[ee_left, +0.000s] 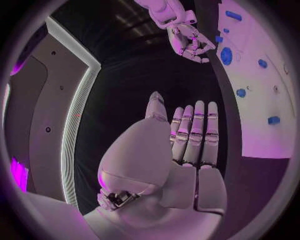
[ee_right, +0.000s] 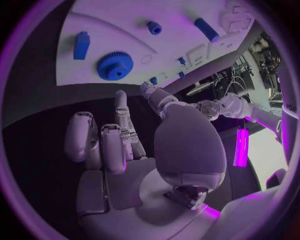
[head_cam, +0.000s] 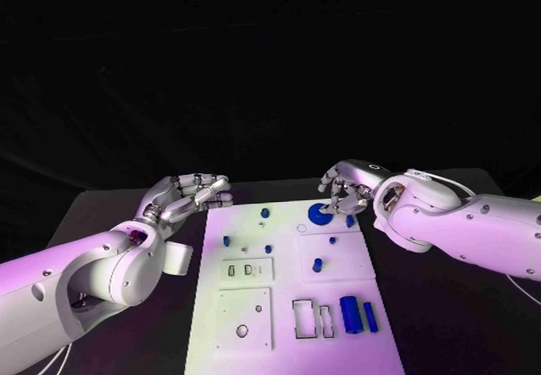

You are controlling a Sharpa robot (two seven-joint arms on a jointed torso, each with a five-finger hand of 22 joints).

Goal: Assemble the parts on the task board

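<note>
The right hand (head_cam: 338, 198) hovers empty, fingers curled, above the blue gear (head_cam: 320, 214) at the board's (head_cam: 348, 350) far edge; the left hand (head_cam: 190, 195) waits open alongside; a misjudged descent could knock the gear aside.

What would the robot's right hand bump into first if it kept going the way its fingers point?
Probably the blue gear on the task board: the right hand points towards it from the board's far edge, though depth is hard to judge.
</note>
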